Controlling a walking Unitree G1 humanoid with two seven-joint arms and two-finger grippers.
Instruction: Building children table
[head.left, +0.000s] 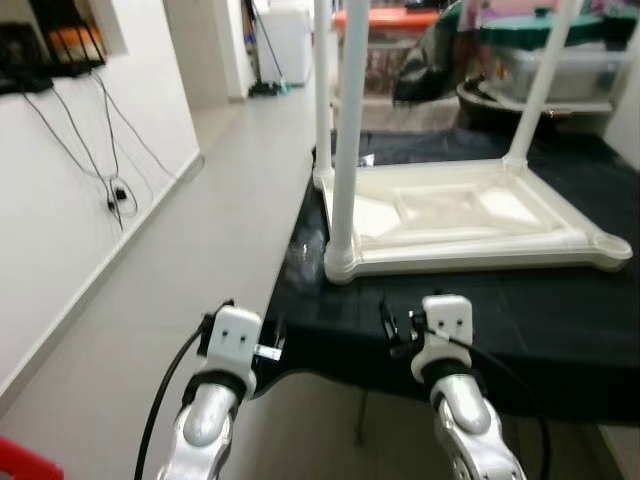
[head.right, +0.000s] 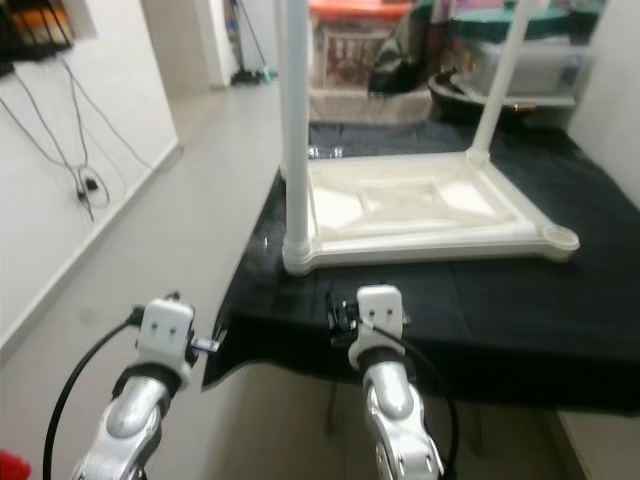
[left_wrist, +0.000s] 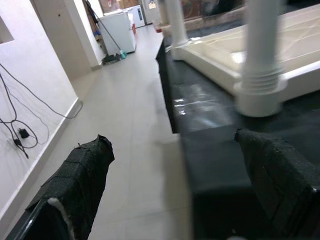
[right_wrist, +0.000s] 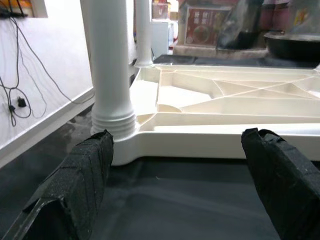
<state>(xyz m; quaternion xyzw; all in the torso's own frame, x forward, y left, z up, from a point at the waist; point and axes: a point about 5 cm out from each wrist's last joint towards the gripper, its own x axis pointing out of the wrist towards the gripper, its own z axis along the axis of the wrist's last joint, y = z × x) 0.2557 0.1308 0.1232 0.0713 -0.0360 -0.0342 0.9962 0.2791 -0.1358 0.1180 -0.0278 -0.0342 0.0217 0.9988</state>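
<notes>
1. No legible text, label, brand or number in any view.
2. Printed panel on the red-lidded storage box (head.right: 352, 40) beyond the black-covered work surface (head.right: 520, 300) — dark pattern, too blurred to read.
3. Upturned white plastic children's table (head.left: 460, 215) — no markings seen.

Silver arms, white wrist blocks, black cables, black textured fingers (right_wrist: 85, 185)

Surfaces: plastic, cloth, tile.
Children table (head.left: 470, 215) glossy white plastic; tabletop (head.left: 560, 310) matt black cloth; floor (head.left: 220, 230) smooth pale tile.
</notes>
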